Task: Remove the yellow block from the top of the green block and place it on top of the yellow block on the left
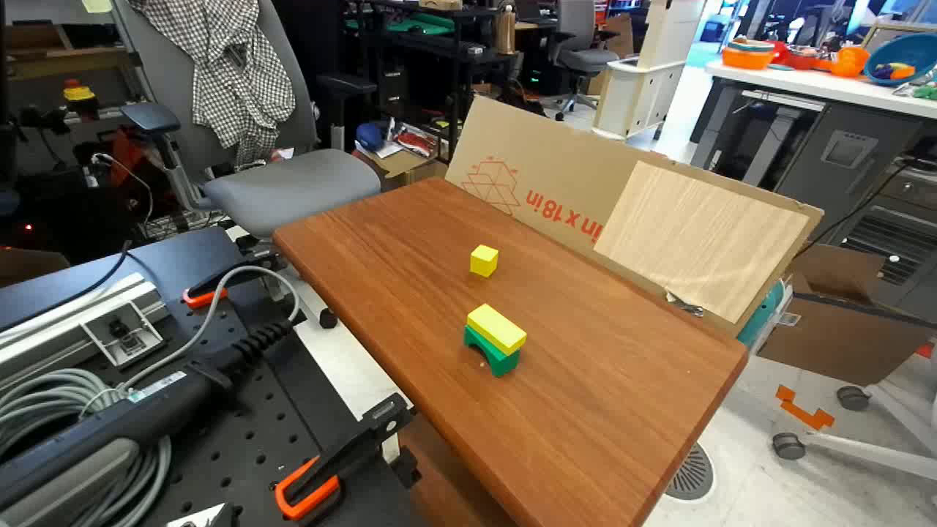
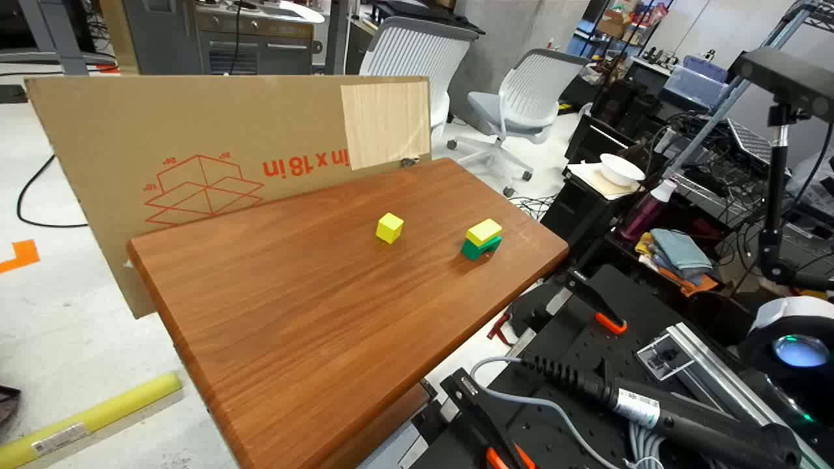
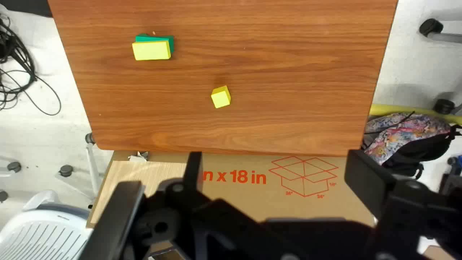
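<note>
Gripper (image 3: 273, 160) gapes wide, well apart from the yellow block (image 3: 151, 51) atop the green block (image 1: 501, 361).

a brown table (image 2: 293, 312) is marked by wood grain along its length. in an exterior view, 2 things are carried directly on it: a green arched block (image 2: 475, 251), set toward the right end, and a yellow cube (image 2: 389, 228), placed to its left and closer to the far edge. the 2 are set apart.
</note>
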`<state>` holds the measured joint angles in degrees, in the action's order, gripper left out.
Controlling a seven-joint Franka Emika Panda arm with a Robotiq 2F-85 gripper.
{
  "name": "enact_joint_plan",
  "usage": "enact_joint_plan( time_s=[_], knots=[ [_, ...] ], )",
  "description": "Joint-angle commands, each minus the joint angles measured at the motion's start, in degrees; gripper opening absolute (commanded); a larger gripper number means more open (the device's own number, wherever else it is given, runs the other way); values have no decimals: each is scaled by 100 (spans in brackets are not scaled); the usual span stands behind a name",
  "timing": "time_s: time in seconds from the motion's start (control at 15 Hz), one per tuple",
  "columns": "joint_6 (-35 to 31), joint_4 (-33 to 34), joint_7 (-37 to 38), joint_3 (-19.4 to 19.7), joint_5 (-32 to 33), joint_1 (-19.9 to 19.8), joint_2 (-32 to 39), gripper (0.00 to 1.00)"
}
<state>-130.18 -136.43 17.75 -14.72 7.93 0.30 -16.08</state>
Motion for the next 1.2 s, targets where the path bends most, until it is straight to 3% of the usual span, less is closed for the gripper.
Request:
enact_joint_plan(
  time_s=[0.0,0.33,0.67,1.13],
  knots=[
    [21,16,34,146,51,152,10,100],
    [-82,73,-181,209,-218,339,29,100],
    [-390,168,-545,413,-122,295,658,100],
    [-919,305,-3440,1022,-671,269,1975,100]
  ],
)
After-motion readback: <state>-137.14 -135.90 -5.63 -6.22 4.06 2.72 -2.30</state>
